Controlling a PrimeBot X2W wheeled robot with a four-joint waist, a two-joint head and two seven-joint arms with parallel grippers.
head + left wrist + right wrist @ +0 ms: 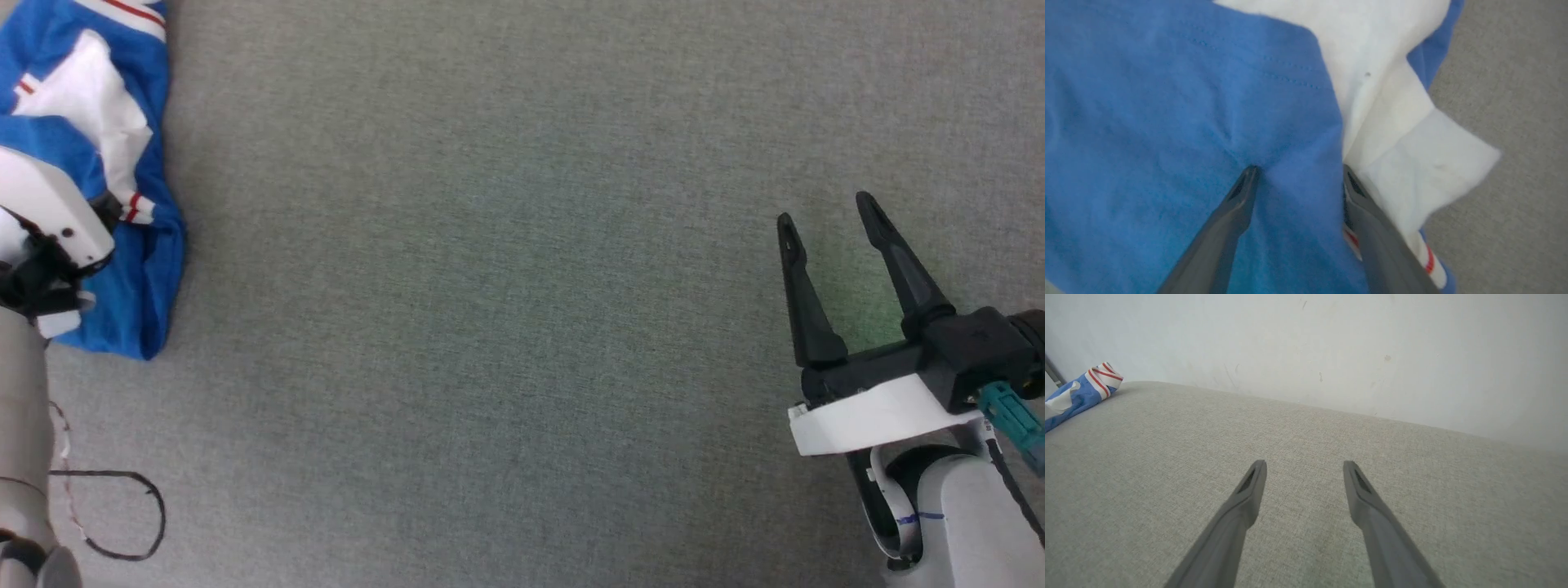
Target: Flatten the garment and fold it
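Both spread: left jaws on garment (1167, 102), right jaws over counter; cable (98, 472) nearby.

Head cam looks steeply down on the grey counter (522, 327) from well above; garment (131, 310) at its far left edge, right tool (824, 208) lower right. L wrist cam sits v. close over the garment, facing along the left tool (1300, 167). R wrist cam is low, looking across the counter to a pale wall (1331, 343); it shares the garment w/ the head view.
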